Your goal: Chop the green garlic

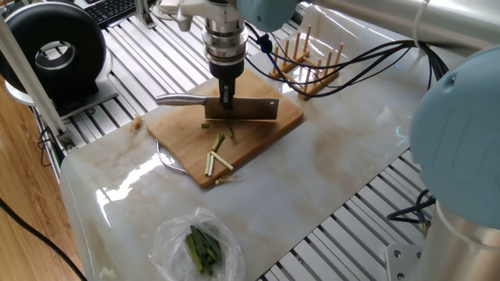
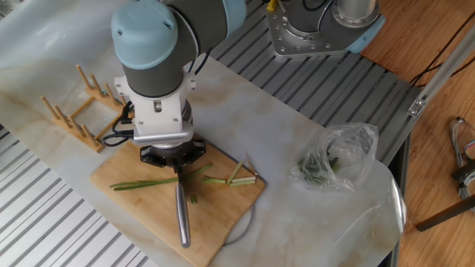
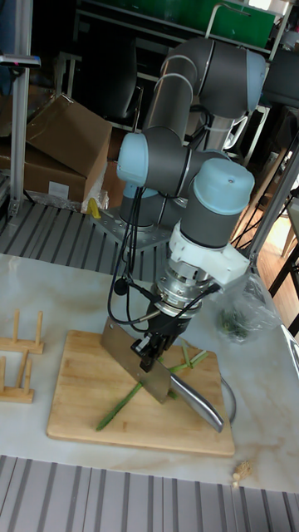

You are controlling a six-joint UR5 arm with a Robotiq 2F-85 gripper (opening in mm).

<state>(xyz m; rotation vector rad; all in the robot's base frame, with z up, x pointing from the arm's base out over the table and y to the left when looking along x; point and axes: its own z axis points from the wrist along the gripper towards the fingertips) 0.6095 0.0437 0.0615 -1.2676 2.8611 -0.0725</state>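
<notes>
We see the gripper point(image 1: 227, 97) pointing straight down over the cutting board point(image 1: 176, 125), its fingers point(image 3: 151, 352) pinched on the spine of a cleaver point(image 1: 242, 111). The broad blade stands on edge near the middle of the board, and the steel handle point(image 2: 182, 216) runs out toward the board's edge. In the tall fixed view the blade point(image 3: 133, 361) tilts a little, its lower edge down at the board where it meets the green garlic point(image 3: 124, 402).

The stalk lies flat on the board and passes under the blade. In the other fixed view its long green part point(image 2: 141, 182) stretches from the knife toward the rack side of the board. Beyond the knife, toward the board's opposite end, we see short cut sticks point(image 2: 236, 176), pale and green, lying loosely crossed close to the board's edge; in one fixed view they point(image 1: 216, 160) rest between the blade and the board's near corner. A small crumb-like bit point(image 3: 238, 473) sits on the marble table point(image 1: 328, 164) just off one corner of the board.

A wooden peg rack point(image 1: 306, 59) stands on the table near the board's far corner, touching nothing on it. A clear plastic bag point(image 1: 197, 244) of dark green leaves lies on the table well apart from the board, past the end with the cut sticks.
</notes>
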